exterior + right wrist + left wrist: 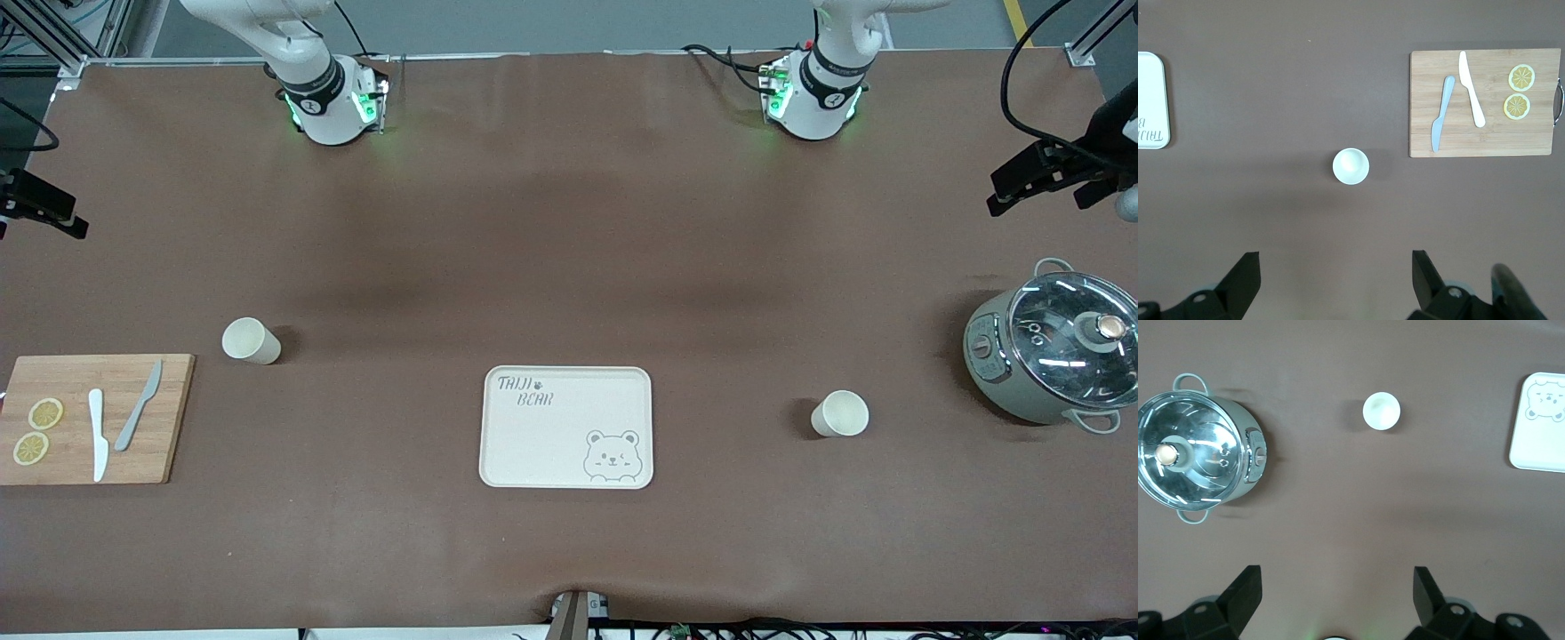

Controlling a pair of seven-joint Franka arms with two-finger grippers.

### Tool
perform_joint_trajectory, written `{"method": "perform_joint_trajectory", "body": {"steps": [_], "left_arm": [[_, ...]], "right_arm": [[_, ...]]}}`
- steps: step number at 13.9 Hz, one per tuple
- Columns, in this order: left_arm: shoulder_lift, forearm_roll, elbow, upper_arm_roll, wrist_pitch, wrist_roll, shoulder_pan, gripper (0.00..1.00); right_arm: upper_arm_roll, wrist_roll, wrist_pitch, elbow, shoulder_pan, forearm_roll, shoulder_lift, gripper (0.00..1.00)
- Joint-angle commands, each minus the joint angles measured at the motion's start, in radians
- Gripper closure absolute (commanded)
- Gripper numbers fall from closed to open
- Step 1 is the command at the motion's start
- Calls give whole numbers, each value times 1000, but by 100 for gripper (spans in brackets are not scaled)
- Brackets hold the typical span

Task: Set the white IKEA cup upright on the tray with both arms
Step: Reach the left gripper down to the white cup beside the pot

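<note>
Two white cups stand upright on the brown table. One cup [252,340] [1351,166] is toward the right arm's end, the other cup [840,414] [1381,411] toward the left arm's end. Between them lies the cream tray [551,440] [1531,450] [1150,93] with the bear drawing, nothing on it. My left gripper [1336,579] hangs open and empty high over the table at its own end, well apart from the cup there. My right gripper [1335,261] hangs open and empty the same way over its end. Both grippers show in the front view.
A wooden cutting board [71,378] [1491,140] with two knives and two lemon slices lies at the right arm's end. A grey pot with a glass lid [1053,351] [1198,450] stands at the left arm's end.
</note>
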Motion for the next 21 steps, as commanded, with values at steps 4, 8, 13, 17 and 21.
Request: {"method": "perform_joint_trajectory", "body": {"steps": [4, 8, 13, 17, 21], "left_arm": [[4, 25, 5, 2, 0, 15, 7, 0], [82, 25, 5, 21, 121, 13, 24, 0], [206, 22, 5, 21, 246, -8, 36, 0], [315, 25, 19, 23, 322, -39, 24, 0], [422, 23, 19, 12, 417, -143, -7, 0]], "right_arm": [[9, 13, 0, 8, -11, -11, 3, 0], [9, 13, 1, 8, -11, -11, 3, 0], [9, 13, 1, 8, -11, -11, 3, 0], [10, -1, 7, 9, -7, -20, 14, 0], [10, -1, 9, 11, -10, -17, 15, 0]]}}
